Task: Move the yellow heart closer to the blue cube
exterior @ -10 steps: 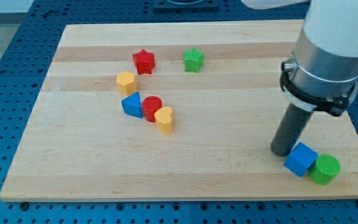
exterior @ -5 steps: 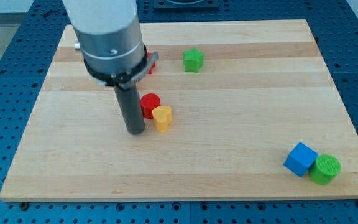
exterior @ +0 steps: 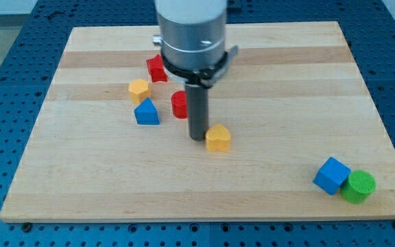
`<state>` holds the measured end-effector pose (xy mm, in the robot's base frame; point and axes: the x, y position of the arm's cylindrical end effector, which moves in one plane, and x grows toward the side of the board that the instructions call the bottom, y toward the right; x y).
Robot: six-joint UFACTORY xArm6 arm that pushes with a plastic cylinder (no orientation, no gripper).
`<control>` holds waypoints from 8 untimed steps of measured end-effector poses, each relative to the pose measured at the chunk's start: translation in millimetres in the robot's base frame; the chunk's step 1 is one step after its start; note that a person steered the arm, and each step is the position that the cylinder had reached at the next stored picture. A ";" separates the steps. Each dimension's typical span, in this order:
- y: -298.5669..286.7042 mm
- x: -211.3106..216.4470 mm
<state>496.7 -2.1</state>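
Note:
The yellow heart (exterior: 218, 138) lies near the middle of the wooden board. My tip (exterior: 197, 137) stands right at its left side, touching or nearly touching it. The blue cube (exterior: 331, 175) sits near the board's bottom right corner, far to the right of the heart, with a green cylinder (exterior: 358, 186) touching its right side.
A red cylinder (exterior: 178, 105) stands just left of the rod, partly hidden by it. A blue triangular block (exterior: 146, 112), a yellow hexagonal block (exterior: 138, 89) and a red star (exterior: 155, 68) lie further left and up. The arm's body hides the board's top middle.
My tip swung from beside the blue cube to the left of the yellow heart, then pushed the heart to the right, away from the red cylinder. The green star is now hidden behind the arm.

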 end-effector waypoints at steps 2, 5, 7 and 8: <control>47.5 9.2; 109.1 10.9; 116.2 20.3; 116.2 35.9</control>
<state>532.6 114.2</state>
